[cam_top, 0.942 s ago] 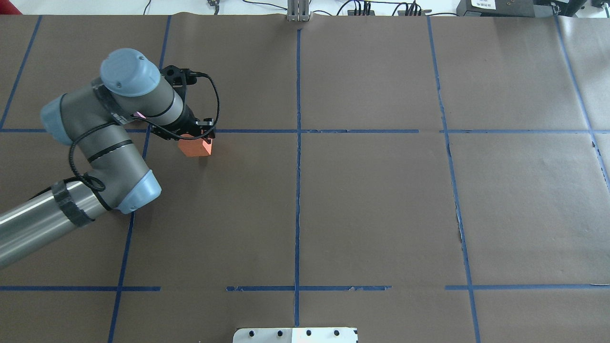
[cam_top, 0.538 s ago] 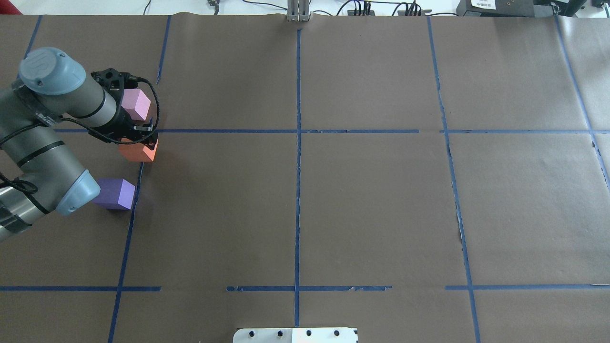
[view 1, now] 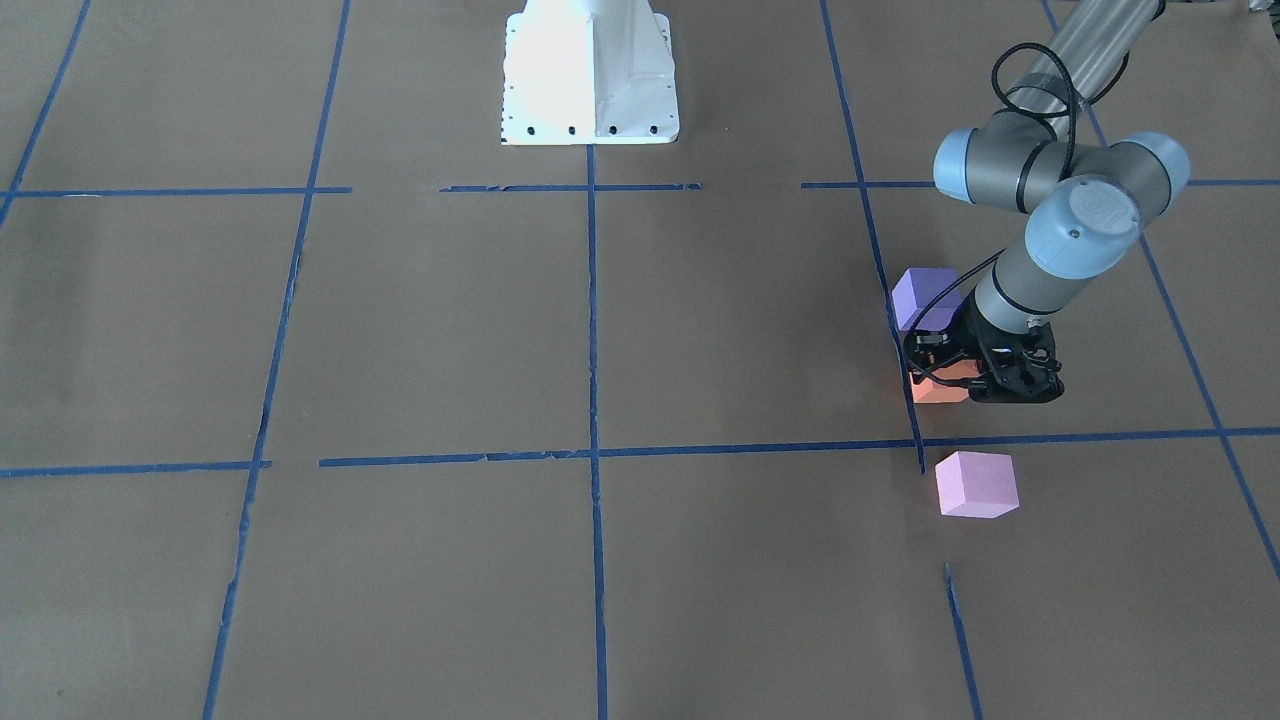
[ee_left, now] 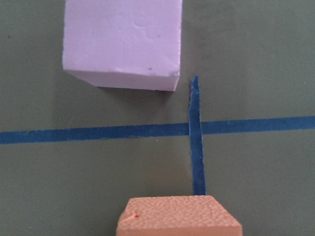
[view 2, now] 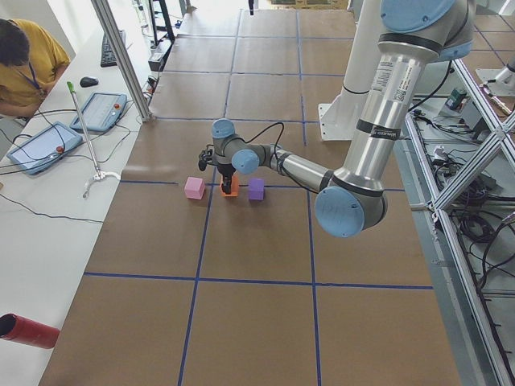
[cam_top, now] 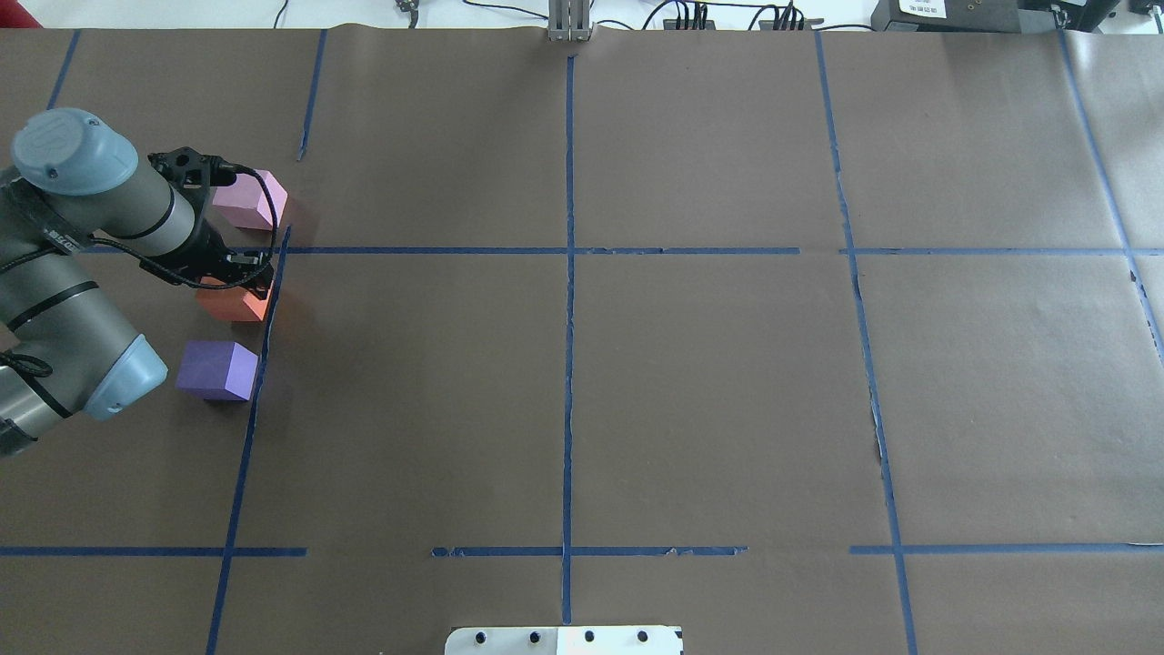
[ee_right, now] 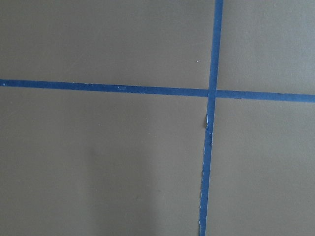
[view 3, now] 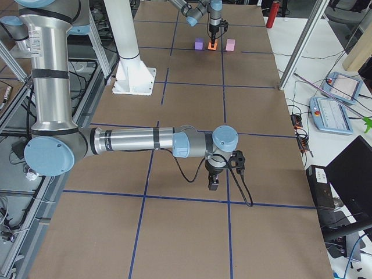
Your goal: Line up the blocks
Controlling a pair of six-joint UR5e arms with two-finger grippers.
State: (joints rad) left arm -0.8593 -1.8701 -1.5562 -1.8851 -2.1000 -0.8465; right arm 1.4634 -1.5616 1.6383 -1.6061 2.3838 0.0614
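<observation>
Orange block [cam_top: 232, 307] under the opening left gripper [cam_top: 241, 287], between one purple block [cam_top: 216, 369] and one pink block [cam_top: 245, 202]: three blocks.

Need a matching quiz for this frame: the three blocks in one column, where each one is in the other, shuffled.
Things:
1. orange block
2. purple block
3. pink block

Places:
A. farthest from the robot base, lying free
B. under the opening left gripper, between the other two
C. nearest the robot base, lying free

Pairs: 1-B, 2-C, 3-A
</observation>
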